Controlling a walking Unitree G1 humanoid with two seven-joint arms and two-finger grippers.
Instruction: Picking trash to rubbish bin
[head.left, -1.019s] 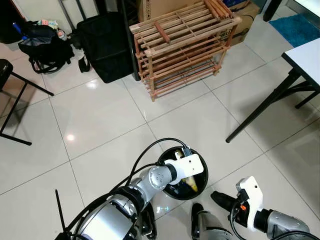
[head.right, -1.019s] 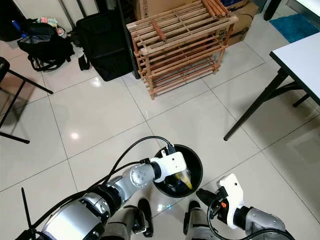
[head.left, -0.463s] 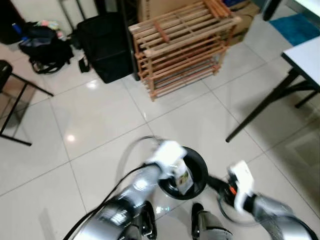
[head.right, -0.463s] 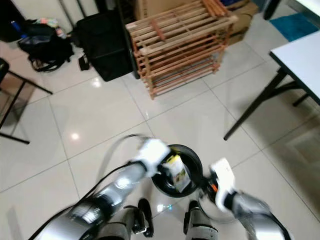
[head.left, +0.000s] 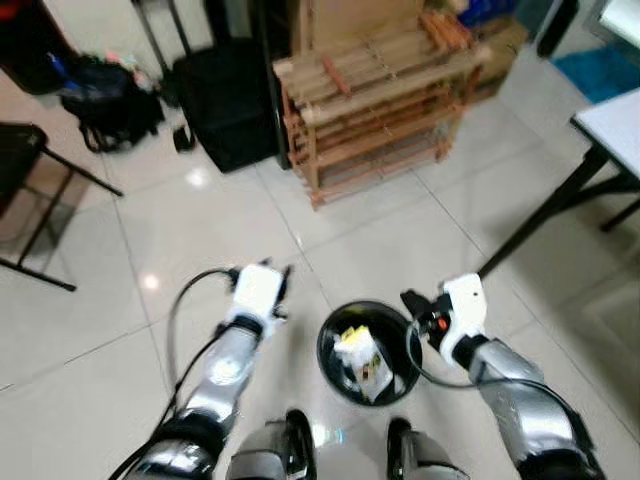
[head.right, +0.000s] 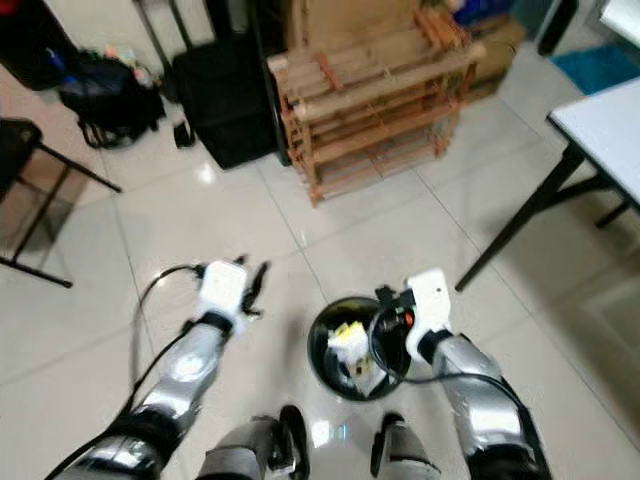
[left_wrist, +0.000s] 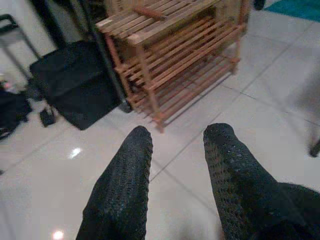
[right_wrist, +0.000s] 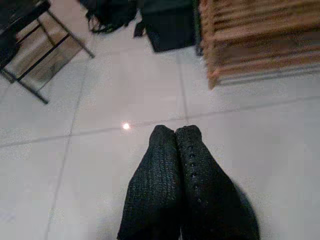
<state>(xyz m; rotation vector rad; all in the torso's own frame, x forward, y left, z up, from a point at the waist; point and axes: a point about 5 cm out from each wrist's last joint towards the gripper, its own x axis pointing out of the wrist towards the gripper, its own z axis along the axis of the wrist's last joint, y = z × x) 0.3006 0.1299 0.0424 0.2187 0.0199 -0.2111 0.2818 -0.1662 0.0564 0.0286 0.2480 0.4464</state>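
Down inside the black rubbish bin (head.left: 368, 352) a yellow-and-white carton (head.left: 362, 362) is lying, so it's looking binned. Left gripper (head.left: 282, 282) is hanging beside the bin, fingers (left_wrist: 125, 175) spread, holding nothing. Right gripper (head.left: 412, 302) is sitting nearer, right at the rim, fingers (right_wrist: 172, 170) pressed together, empty.

Head stereo downward; wrists floorward.
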